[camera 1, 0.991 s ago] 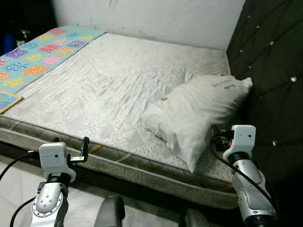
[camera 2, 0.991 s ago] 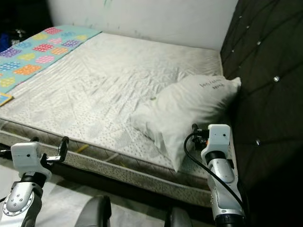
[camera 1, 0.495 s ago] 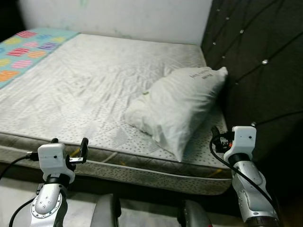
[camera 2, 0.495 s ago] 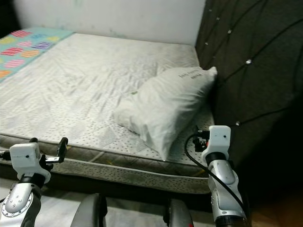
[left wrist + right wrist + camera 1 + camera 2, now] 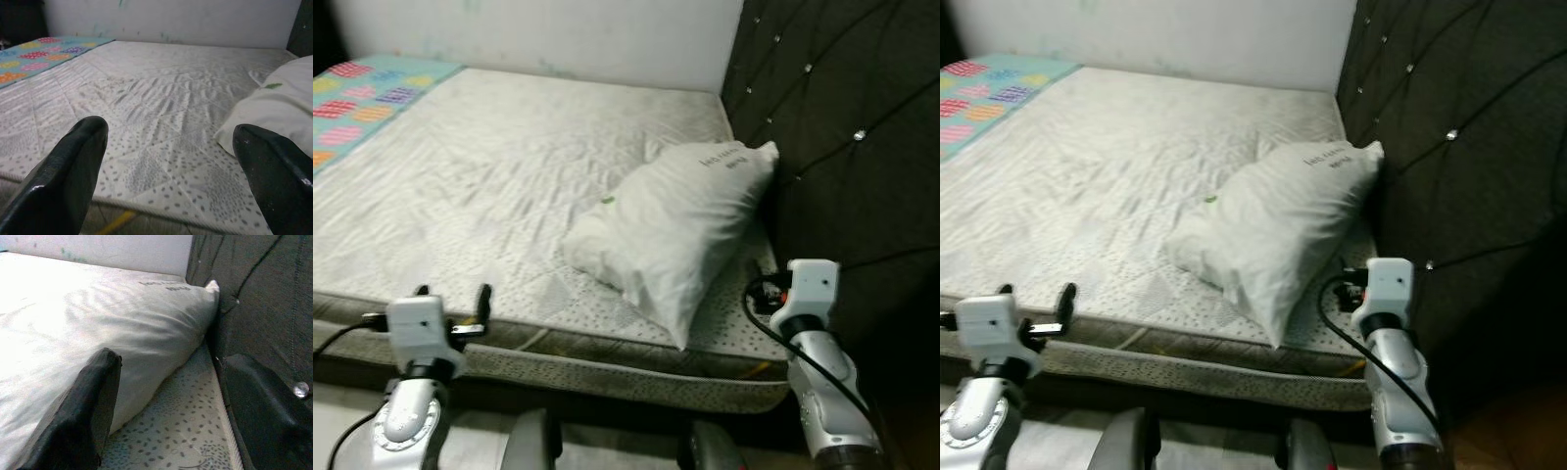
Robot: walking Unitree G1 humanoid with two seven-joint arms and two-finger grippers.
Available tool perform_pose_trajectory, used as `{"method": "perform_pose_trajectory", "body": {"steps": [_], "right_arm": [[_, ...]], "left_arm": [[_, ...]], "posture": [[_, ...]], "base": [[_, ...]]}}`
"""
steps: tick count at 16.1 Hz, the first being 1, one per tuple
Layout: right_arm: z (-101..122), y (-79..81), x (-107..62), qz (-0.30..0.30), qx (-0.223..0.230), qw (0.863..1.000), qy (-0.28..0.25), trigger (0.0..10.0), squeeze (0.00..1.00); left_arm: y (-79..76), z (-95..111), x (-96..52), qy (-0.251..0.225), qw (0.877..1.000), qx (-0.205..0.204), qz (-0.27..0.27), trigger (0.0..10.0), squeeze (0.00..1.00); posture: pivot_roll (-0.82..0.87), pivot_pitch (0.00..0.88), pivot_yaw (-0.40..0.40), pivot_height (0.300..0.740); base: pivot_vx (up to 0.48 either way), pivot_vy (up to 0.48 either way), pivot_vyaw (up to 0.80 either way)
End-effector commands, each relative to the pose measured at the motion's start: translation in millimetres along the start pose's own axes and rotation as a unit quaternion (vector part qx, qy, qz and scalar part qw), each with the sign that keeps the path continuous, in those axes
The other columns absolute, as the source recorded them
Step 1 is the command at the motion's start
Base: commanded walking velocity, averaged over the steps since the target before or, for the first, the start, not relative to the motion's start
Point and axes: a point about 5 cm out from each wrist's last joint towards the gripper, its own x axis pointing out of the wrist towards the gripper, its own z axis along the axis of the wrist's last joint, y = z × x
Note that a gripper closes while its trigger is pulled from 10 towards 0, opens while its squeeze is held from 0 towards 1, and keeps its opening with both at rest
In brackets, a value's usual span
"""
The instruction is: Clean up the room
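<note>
A white pillow with small printed text lies slanted on the bare quilted mattress, its far corner against the dark headboard. A tiny green speck sits on the pillow's left side. My left gripper hovers open at the mattress's near edge, left of the pillow, with nothing between its fingers. My right gripper is open too, low by the pillow's near right corner, pointing along the gap between pillow and headboard. Neither touches the pillow.
The tufted black headboard with shiny studs runs along the right side. A colourful patterned blanket covers the mattress's far left corner. A white wall stands behind the bed. Pale floor lies below the mattress edge.
The camera has swung to the right, so the pillow sits nearer the middle and less of the blanket shows. Both grippers stay open and have shifted slightly, a little lower.
</note>
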Motion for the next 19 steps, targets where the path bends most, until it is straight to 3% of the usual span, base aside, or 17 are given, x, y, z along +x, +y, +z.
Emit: {"method": "perform_pose_trajectory", "body": {"steps": [1, 10, 13, 19], "right_arm": [[-22.4, 86.5, 20.6, 0.202, 0.034, 0.976, 0.078, 10.0, 0.00], [-23.0, 87.5, 20.8, 0.207, 0.031, 0.974, 0.081, 10.0, 0.00], [-23.0, 88.2, 20.3, 0.210, 0.029, 0.974, 0.082, 10.0, 0.00], [-23.8, 89.3, 19.8, 0.215, 0.024, 0.972, 0.086, 10.0, 0.00]], "left_arm": [[-86.9, -13.2, 75.8, 0.077, 0.983, -0.134, -0.101, 10.0, 0.00], [-87.4, -13.6, 76.1, 0.080, 0.982, -0.134, -0.103, 10.0, 0.00], [-86.0, -13.9, 76.4, 0.082, 0.982, -0.138, -0.097, 10.0, 0.00], [-86.8, -14.3, 76.3, 0.085, 0.982, -0.138, -0.097, 10.0, 0.00]], "posture": [[0.02, 0.094, 0.003, 0.583], [0.02, 0.093, 0.005, 0.583], [0.02, 0.095, 0.004, 0.583], [0.02, 0.097, 0.002, 0.583]], "base": [[0.322, 0.000, 0.00], [0.302, 0.000, 0.00], [0.000, 0.000, 0.00], [0.000, 0.000, 0.80]]}}
